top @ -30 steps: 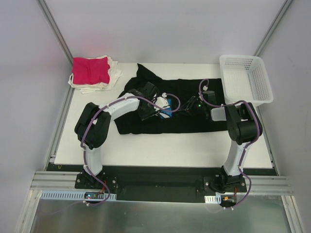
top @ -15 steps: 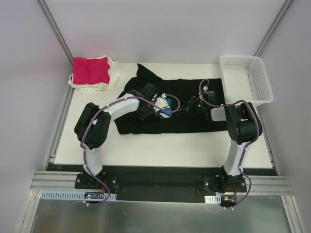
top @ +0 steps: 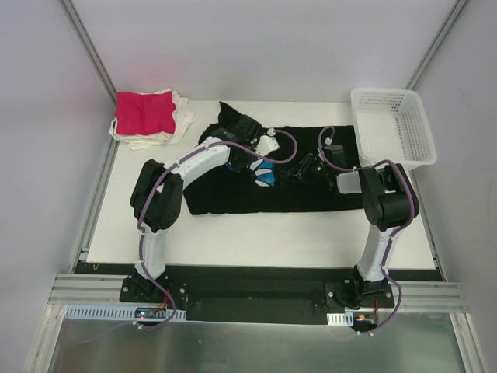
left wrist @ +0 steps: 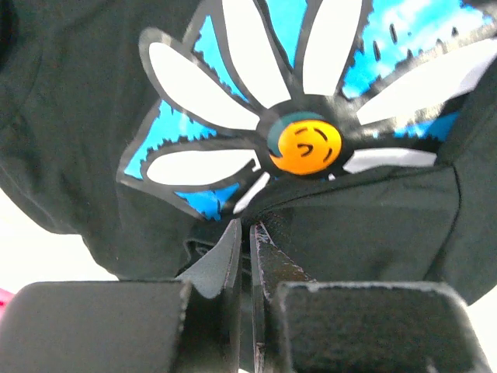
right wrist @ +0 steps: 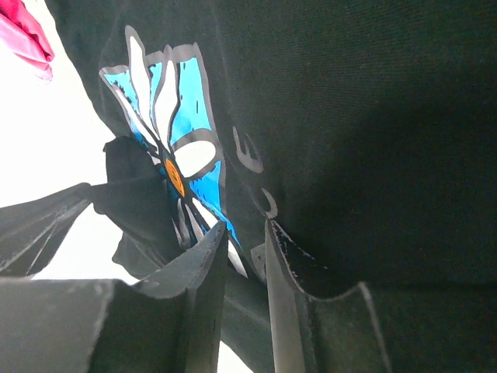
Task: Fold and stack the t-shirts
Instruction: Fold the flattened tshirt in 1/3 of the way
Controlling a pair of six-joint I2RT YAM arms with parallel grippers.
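The black t-shirt (top: pixel 303 194) lies spread across the middle of the table, its blue daisy print (top: pixel 266 177) bunched up between the two arms. My left gripper (top: pixel 260 159) is shut on a fold of black cloth just below the daisy's orange centre (left wrist: pixel 309 146); the pinch shows in the left wrist view (left wrist: pixel 248 227). From the right, my right gripper (top: pixel 290 176) rests part open at the cloth beside the print, with nothing pinched between its narrow-set fingers (right wrist: pixel 203 249) yet. The magenta t-shirt (top: pixel 145 111) lies folded on white ones (top: pixel 183 118) at the back left.
A white mesh basket (top: pixel 392 128) stands at the back right, close to the shirt's right edge. Bare white table (top: pixel 264 241) runs along the front of the black shirt. Metal frame posts rise at both back corners.
My left gripper has closed on the cloth and moved toward the back, pulling the printed part up with it. The right gripper has hardly moved.
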